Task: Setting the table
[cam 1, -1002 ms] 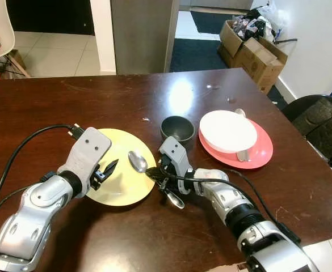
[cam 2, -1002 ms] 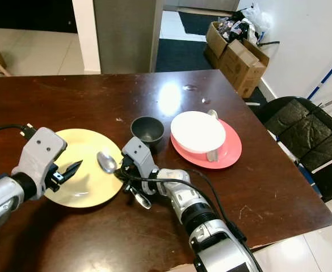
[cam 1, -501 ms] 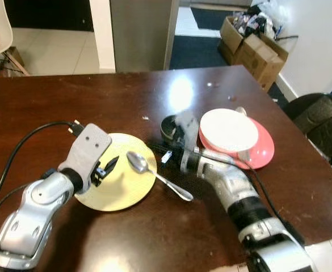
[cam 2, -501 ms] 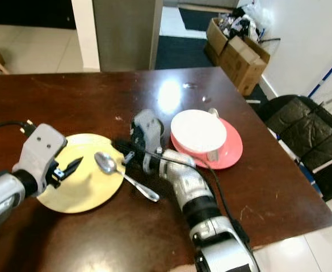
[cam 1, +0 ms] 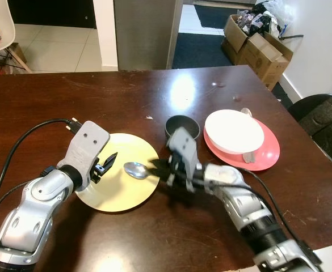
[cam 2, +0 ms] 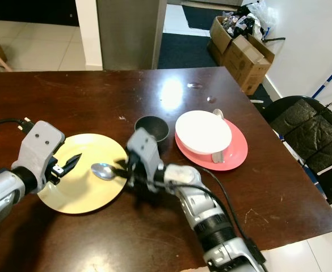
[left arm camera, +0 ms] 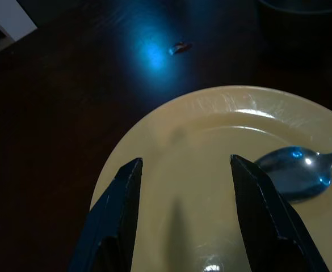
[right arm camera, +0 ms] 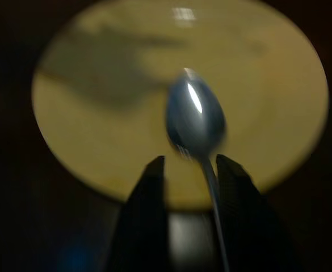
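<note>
Two end effectors worked over the dark wooden bench (cam 1: 52, 96) in the left eye view. The right end effector (cam 1: 161, 170) sat at the near right rim of the yellow plate (cam 1: 117, 192), its black fingers apart around the handle of the spoon (cam 1: 136, 169), whose bowl lay over the plate. That place low on the handle looked chosen to steer the spoon, either onto the plate or off beside it. The left end effector (cam 1: 105, 165) hovered over the plate's left part, fingers apart and empty, probably waiting or steadying nothing yet. A small dark bowl (cam 1: 181, 126) stood just beyond the plate, and a white bowl (cam 1: 234, 131) rested on a pink plate (cam 1: 268, 156) to the right, with a second utensil handle (cam 1: 247, 157) poking from under it.

From the right eye view the same layout held; cardboard boxes (cam 2: 242, 42) sat on the floor beyond the bench and a black chair (cam 2: 310, 136) stood at its right side.

Seen from the left wrist, both fingers (left arm camera: 120, 204) spread wide above the yellow plate, holding nothing, the spoon's bowl lying near one finger.

At the right wrist, blurred, the fingers (right arm camera: 148, 192) stood close either side of the spoon's thin handle, its bowl pointing out over the plate; I judged it not gripped.
</note>
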Available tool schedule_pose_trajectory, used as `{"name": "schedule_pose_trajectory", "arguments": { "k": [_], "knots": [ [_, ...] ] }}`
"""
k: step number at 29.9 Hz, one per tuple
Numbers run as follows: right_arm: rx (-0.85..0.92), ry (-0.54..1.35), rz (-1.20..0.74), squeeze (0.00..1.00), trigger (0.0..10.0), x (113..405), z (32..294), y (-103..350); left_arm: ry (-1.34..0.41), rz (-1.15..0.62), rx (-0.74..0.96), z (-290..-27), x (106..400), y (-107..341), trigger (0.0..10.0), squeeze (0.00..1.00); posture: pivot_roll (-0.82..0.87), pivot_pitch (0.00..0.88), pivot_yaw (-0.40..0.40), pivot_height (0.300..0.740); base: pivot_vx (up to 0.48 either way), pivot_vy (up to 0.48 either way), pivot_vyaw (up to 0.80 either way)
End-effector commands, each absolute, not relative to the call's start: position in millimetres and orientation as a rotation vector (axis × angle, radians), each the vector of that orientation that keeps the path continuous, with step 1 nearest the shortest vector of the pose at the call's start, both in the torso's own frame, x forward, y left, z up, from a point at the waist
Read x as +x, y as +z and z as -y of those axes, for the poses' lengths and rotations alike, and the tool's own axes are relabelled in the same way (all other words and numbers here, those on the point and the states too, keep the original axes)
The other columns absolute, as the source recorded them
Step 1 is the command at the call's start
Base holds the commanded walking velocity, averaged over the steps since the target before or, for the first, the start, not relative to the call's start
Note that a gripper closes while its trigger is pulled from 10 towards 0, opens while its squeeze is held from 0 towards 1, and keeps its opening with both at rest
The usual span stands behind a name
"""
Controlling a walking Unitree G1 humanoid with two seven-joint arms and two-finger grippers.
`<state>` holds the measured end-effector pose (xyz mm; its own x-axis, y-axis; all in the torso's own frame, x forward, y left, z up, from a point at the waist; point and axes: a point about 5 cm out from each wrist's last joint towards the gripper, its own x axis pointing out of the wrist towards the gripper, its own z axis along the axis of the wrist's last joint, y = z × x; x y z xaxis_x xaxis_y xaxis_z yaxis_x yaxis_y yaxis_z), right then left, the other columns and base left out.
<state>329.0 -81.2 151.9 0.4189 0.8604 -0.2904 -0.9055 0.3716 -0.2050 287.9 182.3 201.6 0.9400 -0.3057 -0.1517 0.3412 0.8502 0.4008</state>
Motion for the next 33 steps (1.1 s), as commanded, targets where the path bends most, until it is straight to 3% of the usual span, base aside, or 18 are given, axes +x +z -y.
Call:
{"name": "schedule_pose_trajectory", "arguments": {
  "k": [1,8,9,19,20,21,22,23,24,33],
  "knots": [
    [-0.388,1.148,-0.151,1.00,10.0,328,85,150,-0.353,-0.086,0.434,-180,287,198,10.0,0.00,0.09,0.122,-0.013,0.740,0.000,0.000,0.00],
    [-0.470,1.160,-0.130,1.00,10.0,335,97,152,-0.357,-0.085,0.431,-179,287,198,10.0,0.00,0.09,0.124,-0.012,0.740,0.000,0.000,0.00],
    [-0.487,1.180,-0.135,0.00,10.0,335,98,150,-0.357,-0.084,0.430,-179,287,198,10.0,0.00,0.10,0.124,-0.012,0.740,0.000,0.000,0.00],
    [-0.472,1.297,-0.243,0.00,10.0,327,94,124,-0.354,-0.082,0.430,-179,286,199,10.0,0.00,0.11,0.121,-0.017,0.740,0.000,0.000,0.00],
    [-0.470,1.291,-0.254,0.00,5.0,327,93,119,-0.353,-0.081,0.428,-179,286,200,10.0,0.00,0.12,0.119,-0.018,0.740,0.000,0.000,0.00],
    [-0.470,1.291,-0.254,0.00,5.0,327,93,119,-0.353,-0.081,0.428,-179,286,200,10.0,0.00,0.12,0.119,-0.018,0.740,0.000,0.000,0.00],
    [-0.470,1.286,-0.257,0.00,3.1,328,92,116,-0.352,-0.080,0.427,-179,285,200,10.0,0.00,0.12,0.118,-0.017,0.740,0.000,0.000,0.00],
    [-0.468,1.282,-0.259,0.00,2.4,328,92,114,-0.351,-0.079,0.426,-179,285,200,10.0,0.00,0.12,0.118,-0.017,0.740,0.000,0.000,0.00],
    [-0.459,1.275,-0.264,0.00,0.0,328,92,112,-0.351,-0.079,0.426,-179,285,200,10.0,0.00,0.12,0.117,-0.017,0.740,0.000,0.000,0.00],
    [-0.406,1.249,-0.245,0.00,0.0,333,95,116,-0.359,-0.079,0.424,-178,286,199,10.0,0.00,0.11,0.109,-0.015,0.740,0.000,0.000,0.00]
  ]
}}
